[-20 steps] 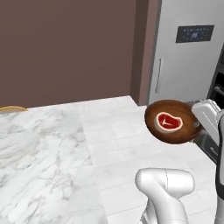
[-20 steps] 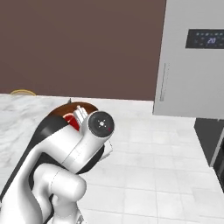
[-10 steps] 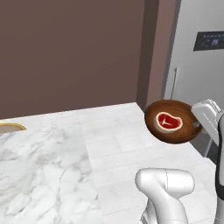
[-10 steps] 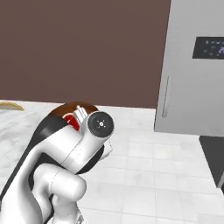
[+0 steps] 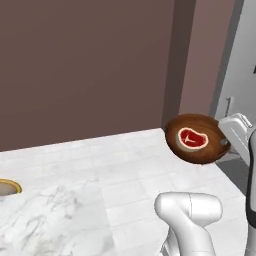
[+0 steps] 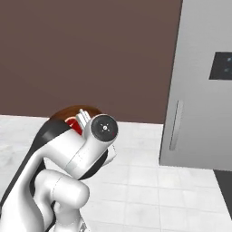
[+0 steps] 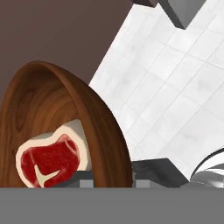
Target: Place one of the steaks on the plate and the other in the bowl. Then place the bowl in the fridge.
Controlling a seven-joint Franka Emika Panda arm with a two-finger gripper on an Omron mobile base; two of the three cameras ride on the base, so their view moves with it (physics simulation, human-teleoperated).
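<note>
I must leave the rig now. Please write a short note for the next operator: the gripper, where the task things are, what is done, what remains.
Gripper: shut on the rim of the bowl, which is carried in the air, tilted.
Steak: one lies inside the bowl.
Plate: only its edge shows, at the far left on the counter; I cannot tell if the other steak is on it.
Fridge: to the right, door closed.
Done: steak in bowl, bowl lifted.
Left: open the fridge and put the bowl inside.
</note>
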